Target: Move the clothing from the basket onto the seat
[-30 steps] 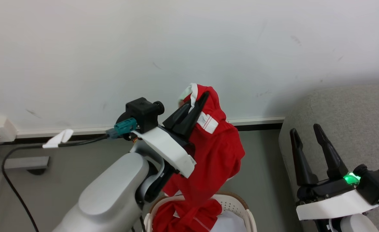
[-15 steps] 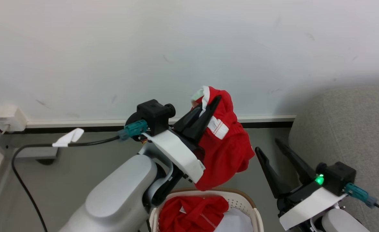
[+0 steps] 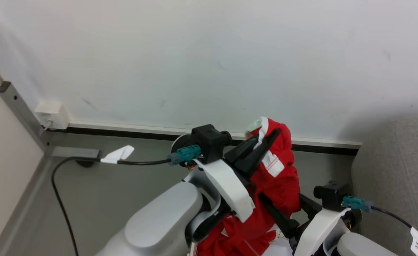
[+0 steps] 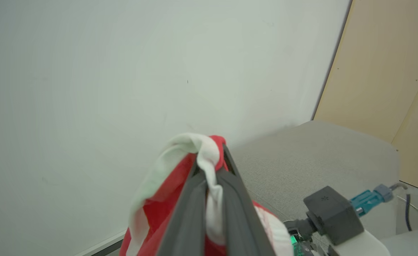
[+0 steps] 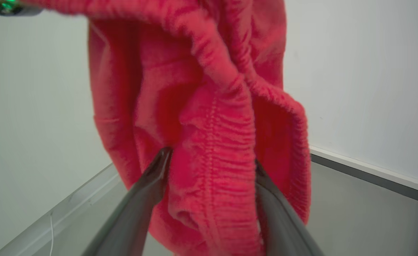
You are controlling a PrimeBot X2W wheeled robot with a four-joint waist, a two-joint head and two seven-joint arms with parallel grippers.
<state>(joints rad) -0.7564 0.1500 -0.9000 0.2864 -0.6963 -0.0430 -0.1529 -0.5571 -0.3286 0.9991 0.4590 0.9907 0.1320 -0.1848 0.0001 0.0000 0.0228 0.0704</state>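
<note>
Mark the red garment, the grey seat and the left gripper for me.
red garment [image 3: 285, 185], head view, on the hanging red body below the white label.
grey seat [image 3: 397, 163], head view, on its bare woven surface.
left gripper [image 3: 275, 133], head view, at its shut fingertips.

Left gripper: raised in front of the white wall, pinching the top edge of the red fabric garment.
Garment: hangs above the cream perforated plastic basket.
Right gripper: below the left, fingers either side of the garment's lower fold.
Grey woven sofa: right of both, against the wall.
</note>
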